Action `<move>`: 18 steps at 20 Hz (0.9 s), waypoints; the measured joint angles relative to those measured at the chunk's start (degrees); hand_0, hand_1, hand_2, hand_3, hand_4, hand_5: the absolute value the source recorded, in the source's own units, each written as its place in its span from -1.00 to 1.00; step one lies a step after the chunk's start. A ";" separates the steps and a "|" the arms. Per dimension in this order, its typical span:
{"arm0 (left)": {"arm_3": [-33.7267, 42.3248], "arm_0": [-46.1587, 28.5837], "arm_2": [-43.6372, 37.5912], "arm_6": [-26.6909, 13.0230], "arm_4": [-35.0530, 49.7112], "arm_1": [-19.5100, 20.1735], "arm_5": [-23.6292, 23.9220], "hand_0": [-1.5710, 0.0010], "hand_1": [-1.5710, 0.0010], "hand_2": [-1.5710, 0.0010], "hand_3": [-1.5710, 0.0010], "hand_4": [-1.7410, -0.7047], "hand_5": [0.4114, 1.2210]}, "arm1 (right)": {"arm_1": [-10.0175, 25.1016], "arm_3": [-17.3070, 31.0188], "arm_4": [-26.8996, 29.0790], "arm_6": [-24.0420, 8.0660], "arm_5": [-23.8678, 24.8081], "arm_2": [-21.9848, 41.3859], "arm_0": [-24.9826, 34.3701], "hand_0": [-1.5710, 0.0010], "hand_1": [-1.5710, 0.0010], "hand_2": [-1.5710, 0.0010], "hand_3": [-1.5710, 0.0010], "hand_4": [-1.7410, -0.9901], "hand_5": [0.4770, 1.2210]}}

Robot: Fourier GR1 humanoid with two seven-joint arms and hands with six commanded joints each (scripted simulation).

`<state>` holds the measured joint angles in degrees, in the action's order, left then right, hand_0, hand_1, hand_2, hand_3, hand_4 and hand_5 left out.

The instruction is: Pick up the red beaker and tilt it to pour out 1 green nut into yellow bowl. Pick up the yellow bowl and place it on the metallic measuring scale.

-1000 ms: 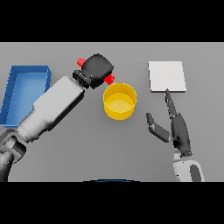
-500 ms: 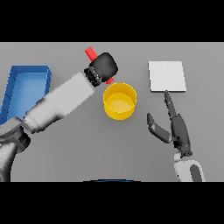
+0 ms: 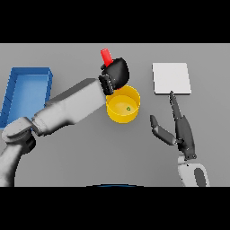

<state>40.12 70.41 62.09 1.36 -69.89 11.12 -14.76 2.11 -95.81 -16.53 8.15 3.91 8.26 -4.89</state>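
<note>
My left hand [image 3: 117, 73] is shut on the red beaker [image 3: 106, 56], holding it tilted over the far-left rim of the yellow bowl [image 3: 114, 114]; only the beaker's red end shows above the hand. A small green nut [image 3: 128, 108] lies inside the bowl. The metallic measuring scale [image 3: 171, 78], a flat pale square, sits at the back right. My right hand [image 3: 181, 131] hovers open to the right of the bowl, fingers straight and pointing toward the scale.
A blue tray [image 3: 45, 74] stands at the left edge of the grey table. My left forearm [image 3: 72, 107] stretches diagonally between the tray and the bowl.
My left hand has carried the beaker rightward and tilted it further over the bowl. A green nut now lies in the bowl. The right hand has stayed put.
</note>
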 measured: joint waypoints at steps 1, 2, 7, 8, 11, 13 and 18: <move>-0.72 0.91 0.97 0.70 -0.50 -0.06 -0.14 -1.00 -1.00 -1.00 -1.00 -0.98 1.00 | -0.01 -0.44 0.15 1.00 -0.45 0.36 -0.62 1.00 1.00 1.00 1.00 0.77 -0.47; -1.44 1.75 2.18 1.15 -1.32 -0.26 0.35 -1.00 -1.00 -1.00 -1.00 -0.98 1.00 | 0.11 -0.16 -0.47 1.31 -0.06 0.41 -0.98 1.00 1.00 1.00 1.00 0.78 -0.47; -3.25 5.34 8.18 3.17 -4.19 -2.79 -3.34 -1.00 -1.00 -1.00 -1.00 -0.98 1.00 | -0.27 -0.79 -0.35 1.73 0.17 0.52 -1.41 1.00 1.00 1.00 1.00 0.85 -0.45; -3.86 6.30 8.38 3.16 -4.16 -3.11 -3.34 -1.00 -1.00 -1.00 -1.00 -0.97 1.00 | -0.16 -1.16 -0.30 1.95 0.13 0.51 -1.63 1.00 1.00 1.00 1.00 0.86 -0.45; -5.93 9.13 8.63 5.88 -3.31 -2.67 -1.14 -1.00 -1.00 -1.00 -1.00 -0.97 1.00 | -0.12 -1.45 -1.24 -0.08 0.27 0.92 -0.77 1.00 1.00 1.00 1.00 0.88 -0.44; -8.32 12.06 6.52 6.11 -1.42 -2.54 0.28 -1.00 -1.00 -1.00 -1.00 -0.97 1.00 | -0.40 -1.38 -0.72 -0.25 0.05 0.88 -0.35 1.00 1.00 1.00 1.00 0.89 -0.45; -13.55 18.61 0.49 6.59 4.47 1.53 1.18 -1.00 -1.00 -1.00 -0.44 -0.98 1.00 | 0.49 -0.04 -1.43 0.02 0.46 0.40 0.13 1.00 1.00 1.00 1.00 0.93 -0.45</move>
<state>26.57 89.03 62.57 7.94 -65.42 12.65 -13.58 2.60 -95.85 -17.96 8.17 4.37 8.66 -4.77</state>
